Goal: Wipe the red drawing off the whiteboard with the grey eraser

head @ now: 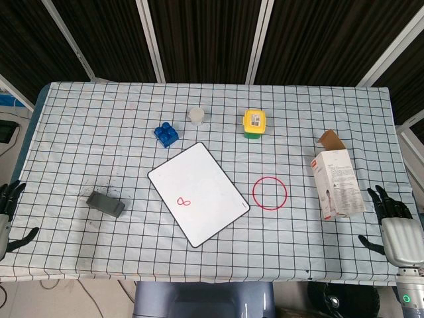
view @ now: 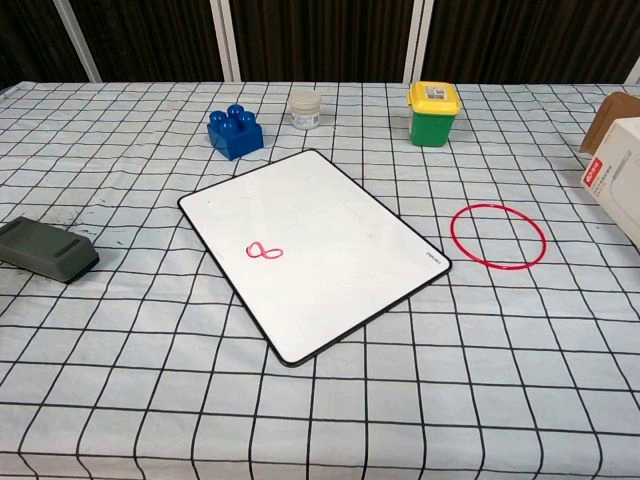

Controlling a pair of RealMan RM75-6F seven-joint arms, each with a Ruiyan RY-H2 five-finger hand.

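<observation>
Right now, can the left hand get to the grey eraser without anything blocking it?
Probably yes. The left hand sits open at the table's left edge, and only bare checked cloth lies between it and the grey block eraser; the whiteboard lies beyond.

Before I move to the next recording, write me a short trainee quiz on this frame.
1. True or false: the grey eraser already rests on the whiteboard.
2. Which lies closest to the red ring? A) blue toy brick B) open carton C) small white jar
3. Fill in: the red drawing sits toward the board's ____ edge, nearer the eraser.

Key: 1. False; it lies on the checked tablecloth, apart from the board. 2. B. 3. Left. Both the left robot hand and the right robot hand hold nothing.
</observation>
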